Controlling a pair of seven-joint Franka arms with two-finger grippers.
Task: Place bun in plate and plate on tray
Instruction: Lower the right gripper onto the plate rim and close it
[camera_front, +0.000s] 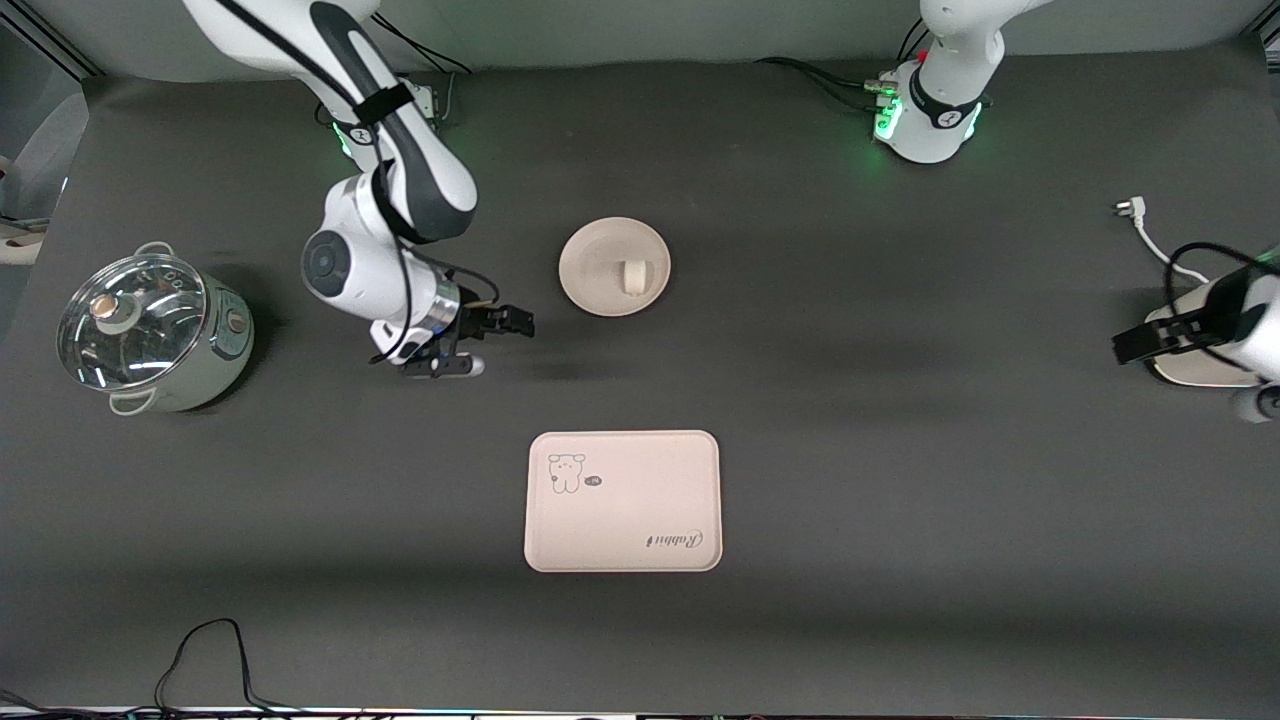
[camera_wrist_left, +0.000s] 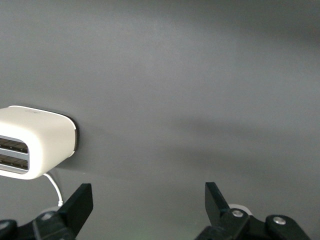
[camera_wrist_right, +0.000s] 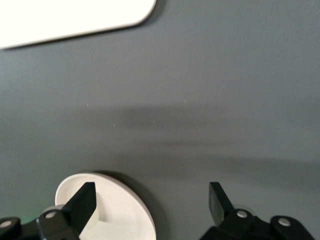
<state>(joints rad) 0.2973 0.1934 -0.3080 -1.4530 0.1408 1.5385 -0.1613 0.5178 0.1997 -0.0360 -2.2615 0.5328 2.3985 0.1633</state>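
Pot (camera_front: 150, 330): you'll find it at the frame's left edge, glass lid on, standing on the worktop (camera_front: 900, 500).
Right gripper (camera_front: 455, 362): left of centre, you see it low over bare worktop beside the plate, jaws spread wide and holding nothing.
Plate (camera_front: 600, 290): just above centre, on the worktop, well apart from the tray.
Bun (camera_front: 632, 277): it lies in the plate.
Tray (camera_front: 622, 500): lower centre, bare.
Left gripper (camera_wrist_left: 149, 200): at the frame's right edge over the white toaster (camera_wrist_left: 35, 145), moving, jaws wide, holding nothing.
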